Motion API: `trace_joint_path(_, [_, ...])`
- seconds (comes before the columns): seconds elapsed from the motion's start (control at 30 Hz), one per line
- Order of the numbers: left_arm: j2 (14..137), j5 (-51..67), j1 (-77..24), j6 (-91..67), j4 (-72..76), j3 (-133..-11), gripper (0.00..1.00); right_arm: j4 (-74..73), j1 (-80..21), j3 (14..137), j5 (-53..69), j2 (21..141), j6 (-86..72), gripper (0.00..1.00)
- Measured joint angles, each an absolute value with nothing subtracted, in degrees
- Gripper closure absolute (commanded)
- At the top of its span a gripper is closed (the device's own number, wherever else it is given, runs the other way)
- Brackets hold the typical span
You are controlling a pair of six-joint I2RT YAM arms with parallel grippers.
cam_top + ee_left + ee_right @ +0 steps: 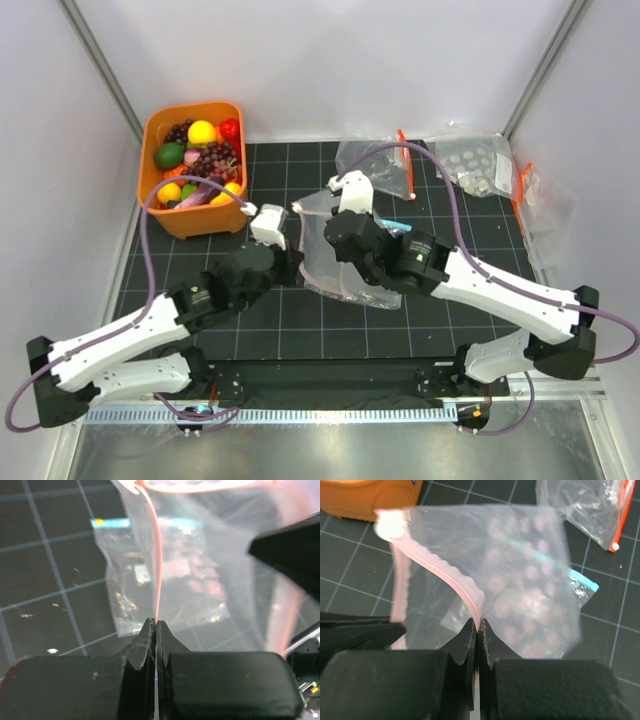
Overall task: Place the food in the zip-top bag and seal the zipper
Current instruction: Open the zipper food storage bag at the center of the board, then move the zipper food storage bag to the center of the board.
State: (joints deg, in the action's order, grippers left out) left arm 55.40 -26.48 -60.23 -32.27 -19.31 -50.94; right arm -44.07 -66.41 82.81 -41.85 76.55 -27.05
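The clear zip-top bag [335,278] hangs above the mat between my two grippers. Its pink zipper [451,580] runs along the mouth, which stands a little apart. My left gripper [156,623] is shut on the zipper strip [156,555] at one side of the mouth. My right gripper [479,625] is shut on the strip at the other side. In the top view the left gripper [295,260] and right gripper [322,228] sit close together at the bag's top. The food, with a yellow lemon [201,131] and purple grapes [213,158], lies in the orange tub [190,222].
A bag with a blue strip [398,226] lies on the mat under the held bag. A clear bag with an orange strip [375,160], a white-dotted bag [478,160] and another bag [540,205] lie at the back right. The enclosure walls stand close on both sides.
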Motion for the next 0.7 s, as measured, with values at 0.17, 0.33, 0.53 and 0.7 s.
trace_joint_path(0.17, [50.1,-31.4,-60.2,-30.4,-28.2,-58.7,1.0,-46.2,-66.4,93.6,-40.1,85.6,-25.6,0.99])
trace_joint_path(0.33, [47.8,-37.7,-60.2,-29.1,-36.0,-63.4,1.0,-45.4,-66.4,101.3,-35.7,94.0,-26.0,0.99])
trace_joint_path(0.53, [48.0,-42.0,-59.9,-29.1,-44.7,-63.9,1.0,-41.6,-66.4,101.3,-30.2,97.5,-28.0,0.99])
trace_joint_path(0.7, [48.8,-42.0,-58.4,-28.9,-45.9,-62.1,1.0,-37.0,-66.4,95.9,-28.4,98.3,-30.3,0.99])
